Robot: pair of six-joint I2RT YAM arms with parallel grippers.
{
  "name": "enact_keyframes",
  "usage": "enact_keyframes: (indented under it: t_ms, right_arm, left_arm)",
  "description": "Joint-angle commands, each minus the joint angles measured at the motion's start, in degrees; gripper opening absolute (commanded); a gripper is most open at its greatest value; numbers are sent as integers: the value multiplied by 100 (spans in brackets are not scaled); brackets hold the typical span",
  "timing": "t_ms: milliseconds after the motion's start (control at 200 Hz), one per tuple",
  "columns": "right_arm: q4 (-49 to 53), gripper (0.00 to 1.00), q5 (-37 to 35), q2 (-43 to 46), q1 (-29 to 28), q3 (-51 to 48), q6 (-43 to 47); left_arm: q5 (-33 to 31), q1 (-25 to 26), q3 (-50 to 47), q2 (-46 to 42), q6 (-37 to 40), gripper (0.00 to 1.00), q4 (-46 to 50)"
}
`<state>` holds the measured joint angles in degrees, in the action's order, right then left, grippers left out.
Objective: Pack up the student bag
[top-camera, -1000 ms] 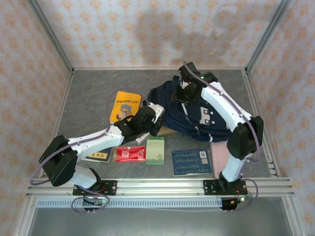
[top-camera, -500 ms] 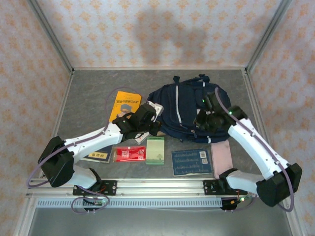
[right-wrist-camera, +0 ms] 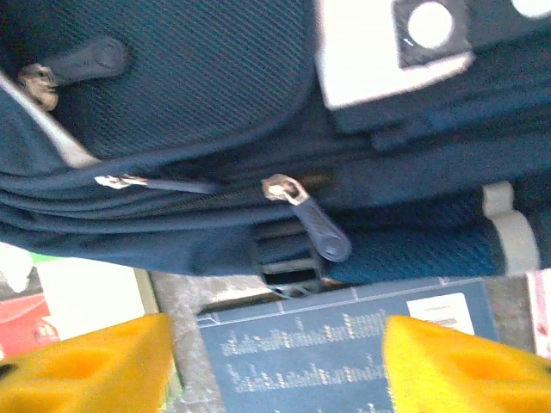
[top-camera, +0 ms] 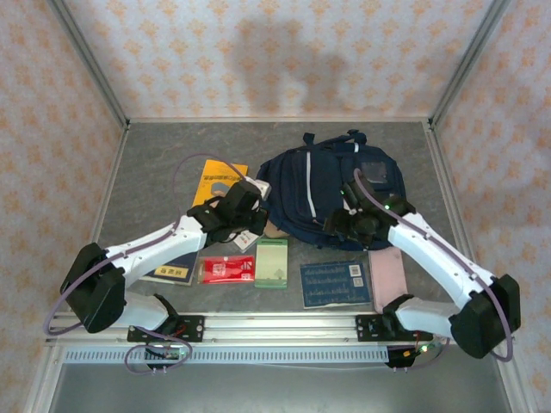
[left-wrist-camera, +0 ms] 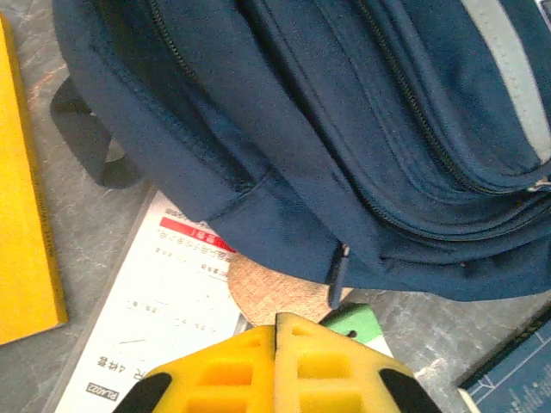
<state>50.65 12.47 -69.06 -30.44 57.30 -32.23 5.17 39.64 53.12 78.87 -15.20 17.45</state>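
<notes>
- bag (top-camera: 323,181) is lying flat toward the far edge of the tabletop (top-camera: 146,172), a bit right of the middle
- left gripper (left-wrist-camera: 275,325) is clenched tight, pads pressed together with nothing in them, and sits just off the bag's near left side
- a zip pull (left-wrist-camera: 337,277) hangs off the bag seam right past those tips, not touching them
- right gripper (right-wrist-camera: 275,357) has its jaws spread wide and empty, at the bag's near edge over the far edge of the blue book (top-camera: 336,284)
- a zip tab (right-wrist-camera: 314,225) on the bag sits just beyond the right fingers, untouched
- yellow book (top-camera: 211,176) is left of the bag, partly under the left arm
- in a row by the near edge, left to right: red pack (top-camera: 227,269), green pad (top-camera: 272,262), blue book, pink case (top-camera: 389,277)
- white leaflet (left-wrist-camera: 164,301) pokes out from under the bag's near left side
</notes>
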Motion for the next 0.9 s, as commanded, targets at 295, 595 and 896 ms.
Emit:
enact_keyframes:
  t_ms: [295,595,896]
  right_arm:
    - [-459,99,-664,-2930,-375,2777,1022]
    - [-523,51,-591,-4010,-368,3341,1283]
    - [-572,0,230,-3784,-141,3346,1158]
  left_arm:
    - [-218,-210,-234,-452,-259,5,223]
    - [-70,-211,-408,-615,-172,9,67]
    - [361,-209,-672,-74,205,45,-1180]
